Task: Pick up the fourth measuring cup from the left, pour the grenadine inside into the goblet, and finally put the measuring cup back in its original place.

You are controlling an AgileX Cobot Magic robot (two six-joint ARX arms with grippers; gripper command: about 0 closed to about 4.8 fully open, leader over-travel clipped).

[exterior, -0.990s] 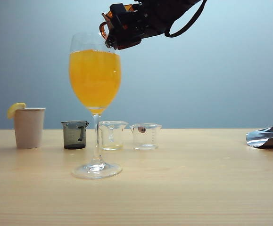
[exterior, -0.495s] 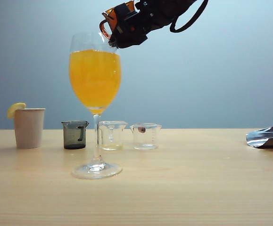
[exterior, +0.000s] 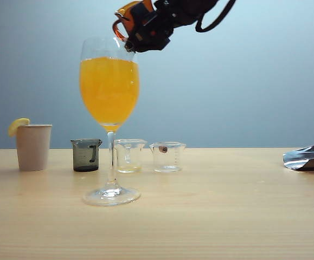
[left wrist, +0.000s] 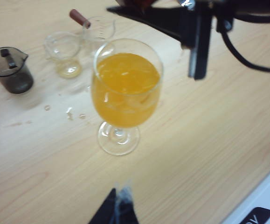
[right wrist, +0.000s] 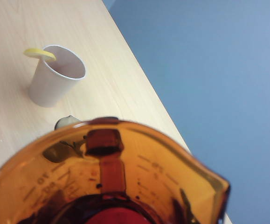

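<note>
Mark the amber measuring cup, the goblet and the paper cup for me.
amber measuring cup (right wrist: 139,172): right wrist view, on its translucent inner wall.
goblet (exterior: 109,86): exterior view, on the juice-filled bowl.
paper cup (exterior: 33,147): exterior view, on its beige side wall.

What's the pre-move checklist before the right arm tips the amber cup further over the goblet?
1. Grip: right gripper shut on the amber measuring cup: ok.
2. Grenadine still in the cup, red pool at its bottom: ok.
3. Cup's lip over the goblet bowl: near the right rim in the exterior view; exact alignment cannot tell.
4. Headroom: orange juice already high in the bowl, some space left: ok, marginal.
5. Goblet upright, foot flat on the table: ok.
6. Left gripper low in its wrist view, apart from the goblet: ok; open or shut: cannot tell.
</note>
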